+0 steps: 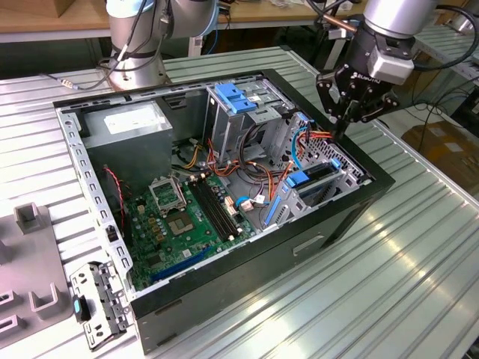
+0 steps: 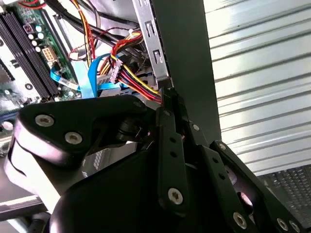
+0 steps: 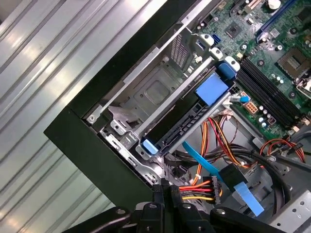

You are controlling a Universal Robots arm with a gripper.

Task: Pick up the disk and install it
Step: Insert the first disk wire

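The disk (image 1: 317,174) stands on edge in the metal drive cage at the exterior view's right end of the open computer case (image 1: 340,217). In the first wrist view the disk (image 3: 181,127) shows a dark edge with light-blue rail ends. My gripper (image 1: 340,129) hangs just above the case's far right corner, a short way beyond the disk, with power wires held. Its black fingers lie almost together in both wrist views, the tips (image 3: 165,190) closed on a bundle of red, yellow and black power wires (image 2: 138,80). The gripper (image 2: 170,99) is shut on the wires.
The case holds a green motherboard (image 1: 183,217), a grey power-supply box (image 1: 131,127) and an upper drive cage with a blue latch (image 1: 236,97). A blue flat cable (image 3: 201,160) runs near the fingertips. Grey fixtures (image 1: 34,254) and a loose bracket (image 1: 97,303) lie at the exterior view's left.
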